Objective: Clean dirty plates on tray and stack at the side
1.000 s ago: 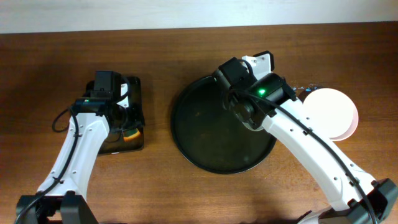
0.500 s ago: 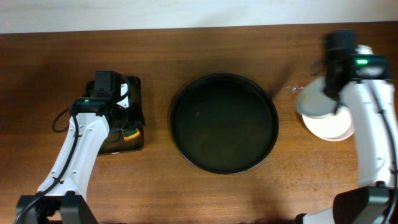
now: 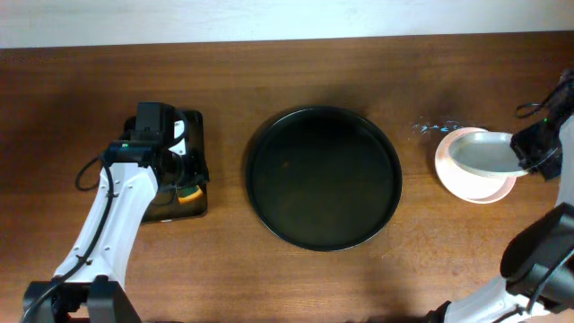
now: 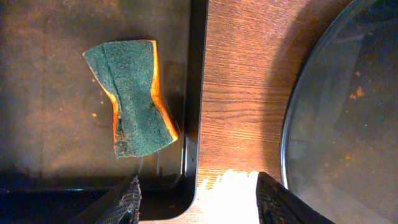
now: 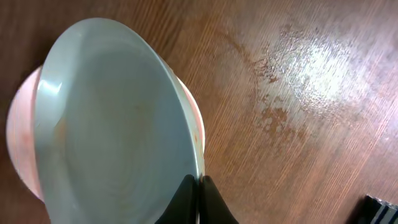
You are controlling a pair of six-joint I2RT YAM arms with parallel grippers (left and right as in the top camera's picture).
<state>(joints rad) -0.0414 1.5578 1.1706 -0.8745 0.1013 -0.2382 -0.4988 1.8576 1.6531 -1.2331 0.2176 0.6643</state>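
Observation:
The round black tray [image 3: 324,178] sits mid-table with nothing on it; its rim shows in the left wrist view [image 4: 292,118]. My right gripper [image 3: 523,152] is shut on the rim of a white plate [image 3: 482,152], holding it tilted just over the stack of white plates [image 3: 475,185] at the right. In the right wrist view the fingers [image 5: 199,182] pinch the plate's edge [image 5: 112,124], with the stack's rim [image 5: 198,121] beneath. My left gripper [image 4: 198,196] is open above the corner of the small dark rectangular tray [image 3: 193,126].
A green and orange sponge [image 4: 134,96] lies in the small rectangular tray [image 4: 50,124], left of the round tray. Faint smears mark the wood [image 5: 273,118] beside the plate stack. The right arm reaches in from the right edge.
My right arm swung from over the round tray to the far right, carrying the plate over the stack. The left arm has not moved.

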